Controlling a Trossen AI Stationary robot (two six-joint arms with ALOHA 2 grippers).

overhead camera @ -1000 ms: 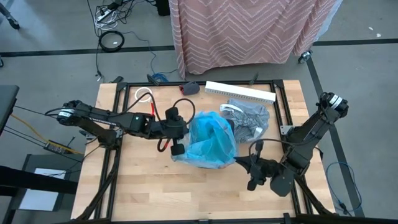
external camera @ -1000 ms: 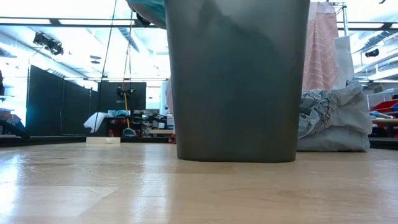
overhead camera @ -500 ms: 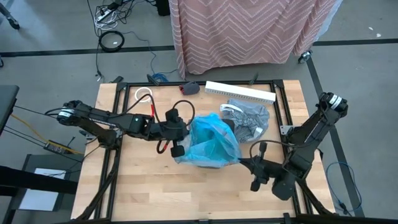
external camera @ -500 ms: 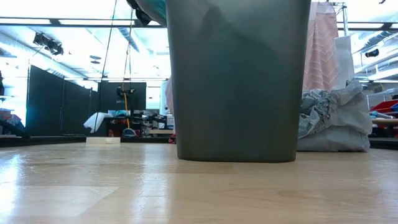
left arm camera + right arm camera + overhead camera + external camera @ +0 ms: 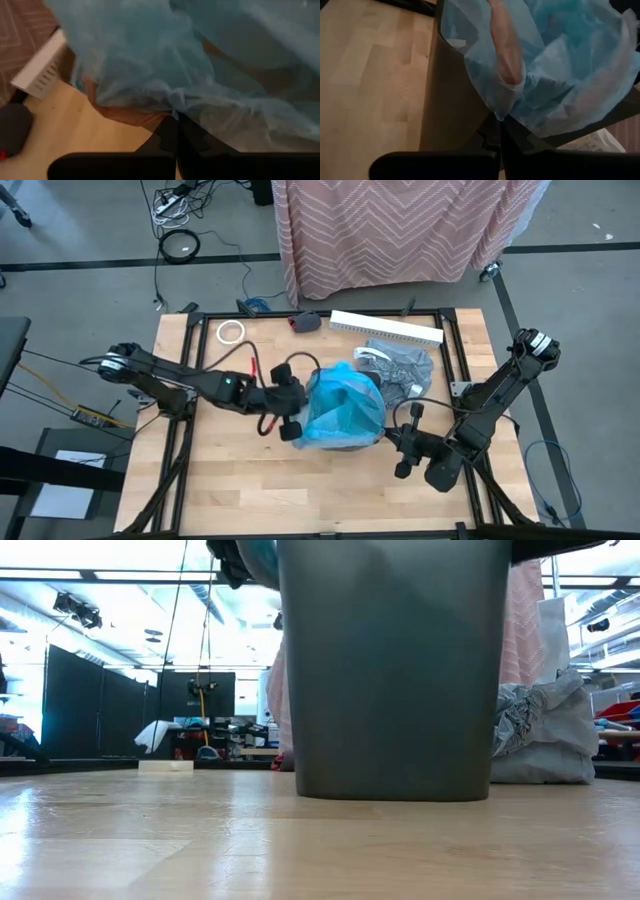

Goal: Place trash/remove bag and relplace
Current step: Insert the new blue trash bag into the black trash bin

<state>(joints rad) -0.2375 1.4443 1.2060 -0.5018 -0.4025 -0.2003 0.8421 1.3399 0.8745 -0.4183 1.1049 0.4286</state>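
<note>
A bright blue plastic bag (image 5: 342,412) is bunched over the mouth of the dark grey bin (image 5: 390,670) at mid-table. My left gripper (image 5: 300,418) is shut on the blue bag at the bin's left side. My right gripper (image 5: 388,440) is shut on it at the bin's near right side. The grey bag (image 5: 402,370) lies crumpled on the table behind the bin to the right, and shows as the grey bag (image 5: 540,735) in the low view. The trash does not show. My left gripper pinches a gathered bunch of the blue bag's film (image 5: 175,113) between its two fingers, coming slanting down from the table's left. The film spreads away from the tips over the bin. My right gripper pinches a gathered fold of the blue bag's edge (image 5: 499,116) between its fingers, just outside the bin's rim (image 5: 445,45). It comes nearly level from the near right. The film hangs over the bin's wall (image 5: 452,115).
A white tape roll (image 5: 232,332) lies at the far left of the table. A long white slotted strip (image 5: 386,328) and a dark lump (image 5: 307,321) lie along the far edge. Bare wood lies in front of the bin.
My right gripper has sunk and rolled while staying shut on the blue bag. The blue bag has been drawn lower and tighter over the bin's mouth. The bin has slid slightly toward the table's right.
</note>
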